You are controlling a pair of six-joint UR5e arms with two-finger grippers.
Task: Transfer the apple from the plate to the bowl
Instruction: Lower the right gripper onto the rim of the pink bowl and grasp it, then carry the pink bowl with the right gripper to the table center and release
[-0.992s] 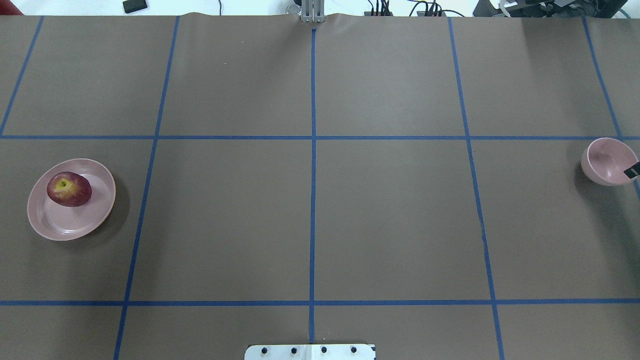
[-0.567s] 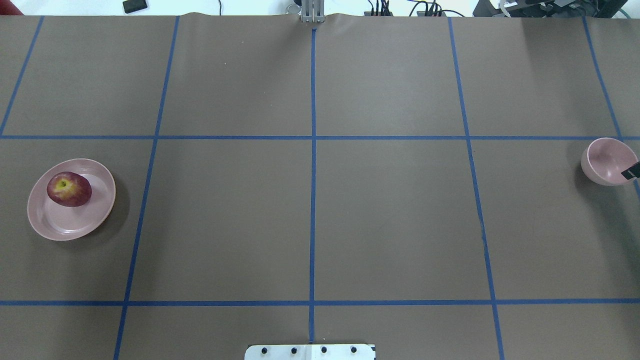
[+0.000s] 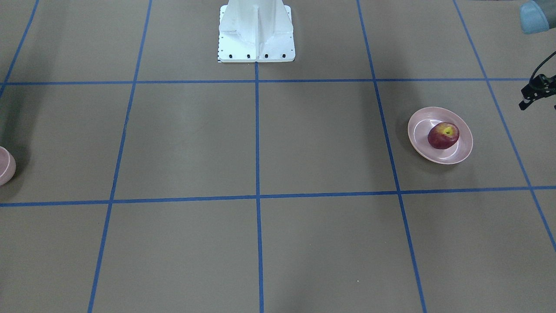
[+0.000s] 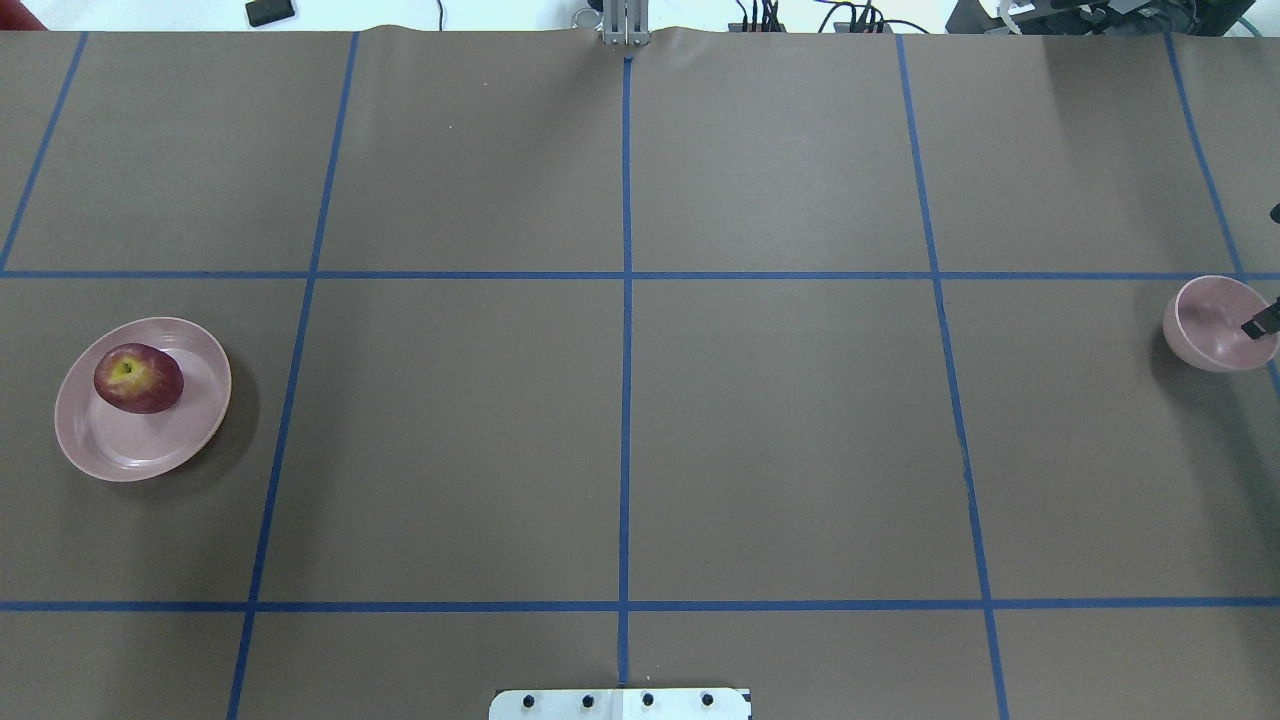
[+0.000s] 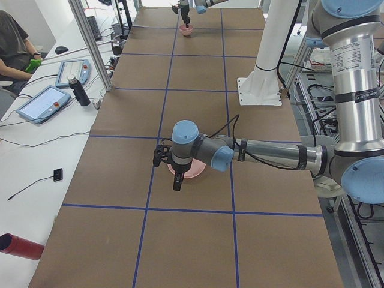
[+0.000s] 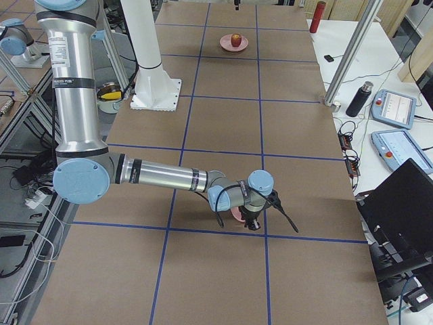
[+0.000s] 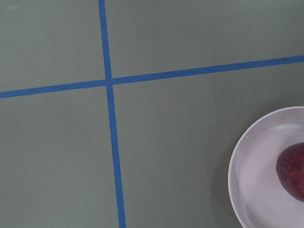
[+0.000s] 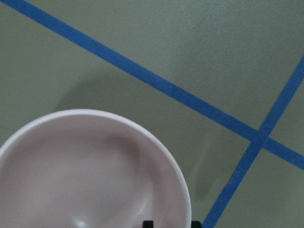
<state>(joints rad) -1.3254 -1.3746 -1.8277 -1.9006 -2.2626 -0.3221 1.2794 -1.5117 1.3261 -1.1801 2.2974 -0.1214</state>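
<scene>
The apple [image 4: 138,378] sits on the plate [image 4: 150,455] at the left of the overhead view, and the bowl [image 4: 1205,335] is far off at its right edge. The left gripper [image 5: 175,183] is spread open, but I cannot tell if the right gripper [image 6: 252,222] is spread or pinched. The round apple could roll when squeezed. The right gripper is close by the bowl and might bump it.

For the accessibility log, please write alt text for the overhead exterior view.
A dark red apple sits on a pale pink plate at the left of the brown table; a small pink bowl stands empty at the far right edge, a dark tip of the right end effector over its rim.
</scene>
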